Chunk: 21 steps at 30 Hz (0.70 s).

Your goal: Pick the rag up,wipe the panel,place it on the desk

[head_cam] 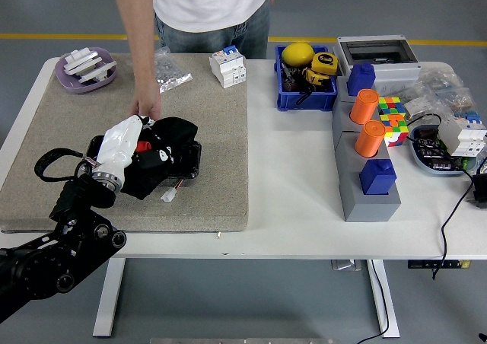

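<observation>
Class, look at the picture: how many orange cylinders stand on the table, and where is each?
2. One orange cylinder stands on the grey block at the table's right; the second orange cylinder stands just nearer on it, behind a blue block. None seems hidden.

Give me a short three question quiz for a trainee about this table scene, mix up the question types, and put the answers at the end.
1. True or false: the left hand presses on the black rag.
2. What steadies the panel at its far edge? A) the person's hand B) the blue bin C) nothing
3. What colour are the two cylinders on the grey block?

Key: 1 true; 2 A; 3 orange.
</observation>
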### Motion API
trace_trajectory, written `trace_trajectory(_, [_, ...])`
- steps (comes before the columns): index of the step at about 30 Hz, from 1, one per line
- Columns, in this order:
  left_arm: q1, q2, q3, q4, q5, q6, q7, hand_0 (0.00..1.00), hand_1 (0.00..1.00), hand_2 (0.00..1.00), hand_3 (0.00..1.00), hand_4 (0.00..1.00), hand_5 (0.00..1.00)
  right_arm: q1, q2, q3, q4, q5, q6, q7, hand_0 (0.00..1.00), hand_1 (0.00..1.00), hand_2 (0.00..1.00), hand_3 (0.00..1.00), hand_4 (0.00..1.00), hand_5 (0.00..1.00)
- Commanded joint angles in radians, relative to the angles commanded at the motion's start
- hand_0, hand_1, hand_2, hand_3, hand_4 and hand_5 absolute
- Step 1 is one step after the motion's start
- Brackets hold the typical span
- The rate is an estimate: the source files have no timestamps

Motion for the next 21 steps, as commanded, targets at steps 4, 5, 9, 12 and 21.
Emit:
trace_trajectory(4, [0.005,0.013,-0.029,0.025,0.008,-0.002,0.001,0.272,0.17,0.435,0.406,0.275,0.002,-0.001,-0.001,0.0,0.0,0.002,0.0,0.0,0.708,0.548,0.643,0.638,0.998,0.569])
trace_trajectory(5, [0.007,0.016,-0.036,0.031,0.011,-0.002,0.001,0.27,0.172,0.435,0.407,0.277,0.002,-0.001,-0.001,-0.001,0.0,0.004,0.001,0.0,0.708,0.548,0.643,0.638,0.998,0.569])
trace_trajectory(9, [0.019,0.026,-0.073,0.051,0.017,0.0,0.001,0.27,0.172,0.435,0.407,0.277,0.002,-0.003,-0.002,-0.002,0.0,0.007,0.001,0.0,0.708,0.548,0.643,0.638,0.998,0.569])
trace_trajectory(12, [0.025,0.032,-0.1,0.062,0.026,0.002,0.005,0.265,0.174,0.436,0.408,0.278,0.002,-0.003,-0.003,-0.001,0.0,0.007,0.002,-0.001,0.707,0.548,0.643,0.638,0.998,0.569])
trace_trajectory(21, [0.036,0.055,-0.16,0.098,0.032,0.004,0.01,0.267,0.174,0.437,0.41,0.277,0.002,0.0,-0.003,-0.006,0.0,0.012,0.002,0.0,0.707,0.549,0.643,0.638,0.998,0.57])
